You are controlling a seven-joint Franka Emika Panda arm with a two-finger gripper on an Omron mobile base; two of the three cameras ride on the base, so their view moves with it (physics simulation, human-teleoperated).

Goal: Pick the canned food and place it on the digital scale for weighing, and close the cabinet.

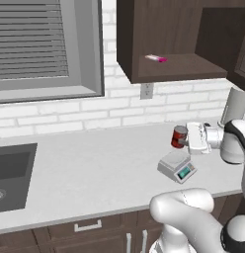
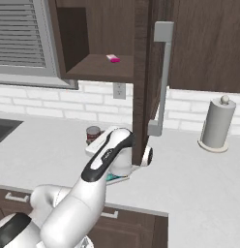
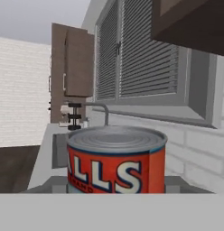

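Countertop [image 1: 95,163] grey; brick wall [image 1: 70,111] white

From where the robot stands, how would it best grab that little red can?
Around its curved side wall, coming in level from the arm's side. The canned food stands upright, so its round side offers two opposite faces for the fingers. The gripper is already at it that way; it has closed.
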